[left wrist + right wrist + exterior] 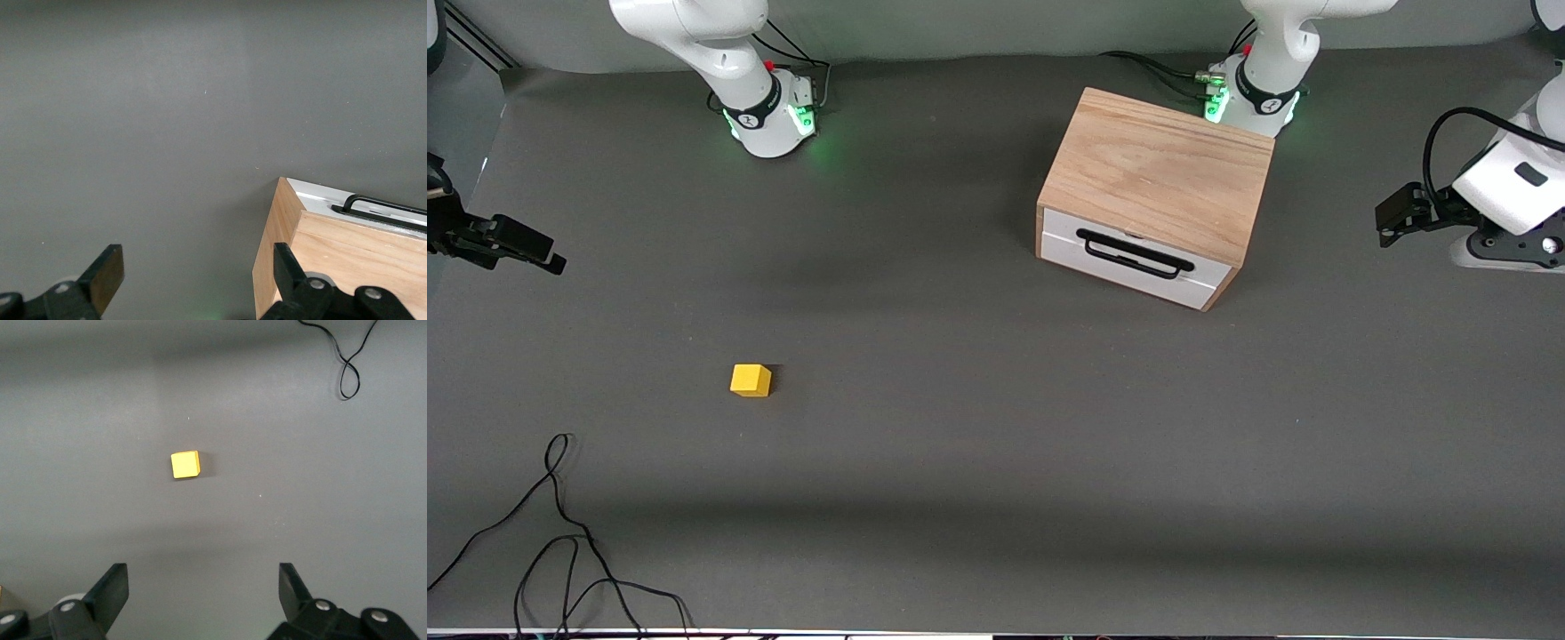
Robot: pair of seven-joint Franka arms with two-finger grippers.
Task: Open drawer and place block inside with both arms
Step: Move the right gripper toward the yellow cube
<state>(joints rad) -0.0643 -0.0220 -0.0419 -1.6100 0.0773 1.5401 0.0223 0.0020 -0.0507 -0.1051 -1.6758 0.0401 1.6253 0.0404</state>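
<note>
The light oak box (1160,173) stands close to the left arm's base (1254,93). Its white drawer (1129,258) is shut, with the black bar handle (1136,252) across its front. The small yellow block (751,380) lies on the grey table, nearer to the front camera than the box and toward the right arm's end. My left gripper (197,257) hangs open and empty high over the table beside a corner of the box (333,260); the drawer front (320,199) shows there. My right gripper (201,573) hangs open and empty high above the table, the block (185,464) lying apart from it. Both grippers show in the front view.
A loose black cable (560,524) curls on the table near the front edge at the right arm's end. My black right gripper juts in at that end. My white and black left gripper hangs at the left arm's end.
</note>
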